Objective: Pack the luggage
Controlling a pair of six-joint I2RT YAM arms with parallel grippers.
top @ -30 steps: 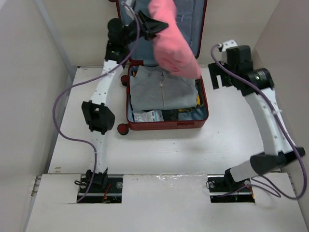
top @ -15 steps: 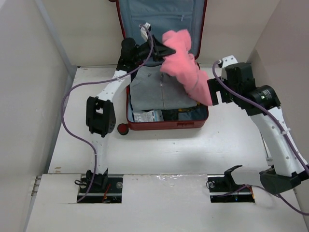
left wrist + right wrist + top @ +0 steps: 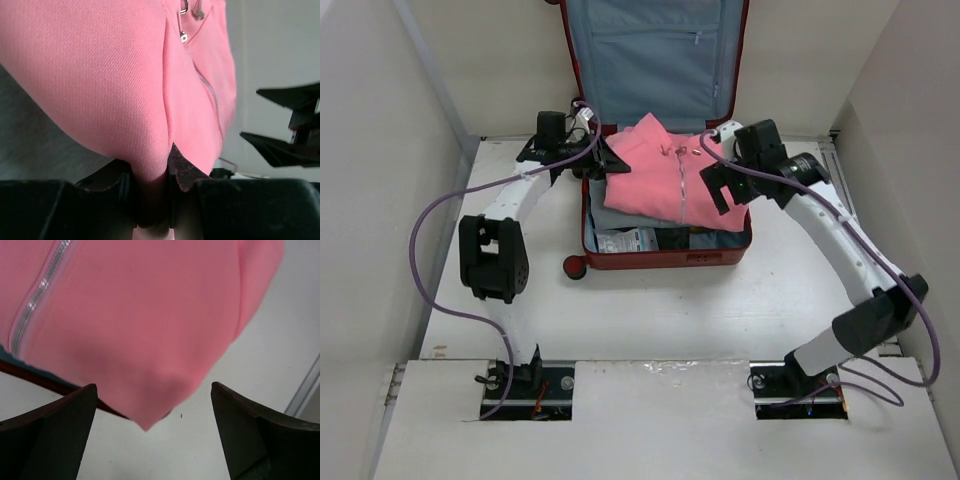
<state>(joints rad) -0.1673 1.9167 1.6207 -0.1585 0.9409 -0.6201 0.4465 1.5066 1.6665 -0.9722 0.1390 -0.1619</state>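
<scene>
Suitcase [image 3: 665, 260] lies open at the far middle of the table [image 3: 650, 310], lid propped upright against the back wall, blue lining facing out. Pink jacket [image 3: 665, 180] is spread zip-up across the packed half, on top of a grey garment [image 3: 610, 215]. More packed items show along the near edge. Left fingers [image 3: 603, 160] are at the left rim, clenched on a fold of the jacket's edge; left wrist view shows the fabric pinched between the pads. Right fingers [image 3: 722, 187] are spread wide at the right rim, straddling the jacket's corner and gripping nothing. That corner hangs over the red rim.
</scene>
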